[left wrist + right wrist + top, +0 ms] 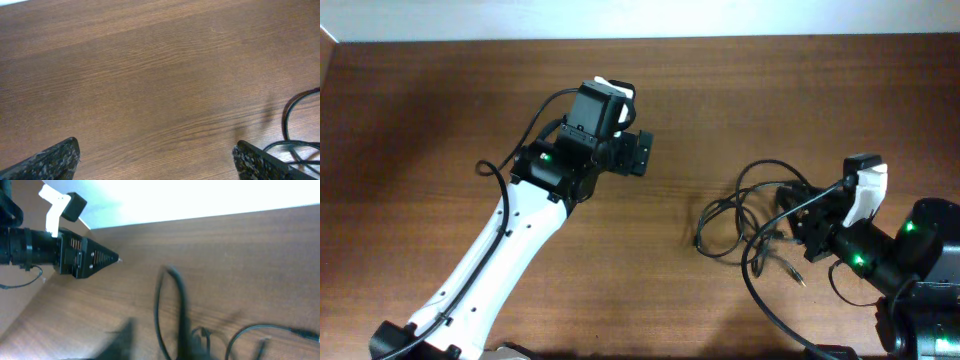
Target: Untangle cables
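The left gripper [640,152] hung above the wooden table [420,110], left of centre. Its fingers [55,161] were spread wide with nothing between them. Well to its right, the cables [752,215] lay on the wood in a loose tangle of loops, with a plug end trailing toward the robot's side. The right gripper [807,226] was raised high above the right side of that tangle of cords. Whether it was pinching one could not be told, since its own camera view was blurred.
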Robot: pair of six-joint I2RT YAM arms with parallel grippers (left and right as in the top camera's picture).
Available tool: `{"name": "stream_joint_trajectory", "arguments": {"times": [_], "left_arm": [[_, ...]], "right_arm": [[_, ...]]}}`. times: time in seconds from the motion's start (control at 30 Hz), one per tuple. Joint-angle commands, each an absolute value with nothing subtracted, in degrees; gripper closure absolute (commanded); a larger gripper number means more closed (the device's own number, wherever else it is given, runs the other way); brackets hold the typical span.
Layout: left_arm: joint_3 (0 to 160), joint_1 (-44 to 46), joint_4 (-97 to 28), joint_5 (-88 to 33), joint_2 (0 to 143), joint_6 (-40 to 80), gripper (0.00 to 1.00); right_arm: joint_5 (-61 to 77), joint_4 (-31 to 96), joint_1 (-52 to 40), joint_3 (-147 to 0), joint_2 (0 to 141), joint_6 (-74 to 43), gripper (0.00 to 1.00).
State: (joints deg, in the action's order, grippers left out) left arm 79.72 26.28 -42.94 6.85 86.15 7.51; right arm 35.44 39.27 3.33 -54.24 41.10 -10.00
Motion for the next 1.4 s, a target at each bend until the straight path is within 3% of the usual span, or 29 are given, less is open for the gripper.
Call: {"name": "stream_joint_trajectory", "arguments": {"times": [0.0, 0.2, 0.43, 0.57, 0.63, 0.77, 0.83, 0.87, 0.9, 0.97, 1.0, 1.1, 1.17, 1.3, 1.37], "left_arm": [[79.9, 26.5, -43.0, -2.5, 85.7, 6.5, 0.01], [79.9, 26.4, -47.8, -6.8, 84.4, 5.5, 0.01], [79.9, 26.2, -50.6, -6.6, 84.4, 5.8, 0.01], [79.9, 20.6, -50.7, -6.7, 84.4, 6.8, 0.01], [79.9, 19.6, -50.6, -6.7, 84.4, 6.8, 0.01], [79.9, 15.9, -50.2, -6.7, 84.4, 6.7, 0.01], [79.9, 14.8, -50.3, -4.5, 84.4, 6.7, 0.01], [79.9, 14.5, -50.2, -2.3, 84.4, 6.8, 0.01], [79.9, 14.5, -50.3, -2.2, 84.4, 6.8, 0.01], [79.9, 14.5, -50.5, -2.2, 84.4, 6.8, 0.01], [79.9, 14.5, -50.7, -2.2, 84.4, 6.8, 0.01], [79.9, 14.5, -50.7, -2.2, 84.4, 6.8, 0.01], [79.9, 14.5, -50.7, -2.2, 84.4, 6.8, 0.01], [79.9, 14.5, -50.7, -2.2, 84.4, 6.8, 0.01], [79.9, 14.5, -50.7, -2.2, 84.4, 6.8, 0.01]], "right_arm": [[35.2, 36.8, 3.4, -54.3, 42.4, -9.9, 0.30], [33.8, 39.0, 3.4, -54.3, 47.7, -9.9, 0.25], [33.9, 63.2, 3.4, -54.3, 48.4, -6.2, 0.01], [33.8, 68.4, 3.4, -54.3, 54.4, -6.2, 0.00], [33.8, 70.6, 2.9, -54.2, 58.8, -5.5, 0.06], [33.5, 69.3, -8.8, -54.1, 67.2, -3.9, 0.09], [26.6, 68.1, -14.6, -54.1, 71.4, -10.7, 0.09], [25.4, 68.0, -17.4, -54.1, 74.3, -11.5, 0.14], [25.4, 66.9, -19.7, -54.1, 76.7, -11.5, 0.28], [25.2, 63.3, -23.2, -54.1, 80.2, -14.1, 0.77], [25.2, 62.5, -23.9, -54.1, 80.8, -14.1, 0.93], [25.0, 63.2, -23.9, -55.4, 80.7, -14.1, 0.96], [24.8, 63.8, -22.3, -64.3, 80.7, -14.0, 0.96], [18.2, 63.2, -15.3, -99.4, 80.7, -14.1, 0.96], [14.3, 61.1, -13.3, -109.2, 80.7, -15.4, 0.96]]}}
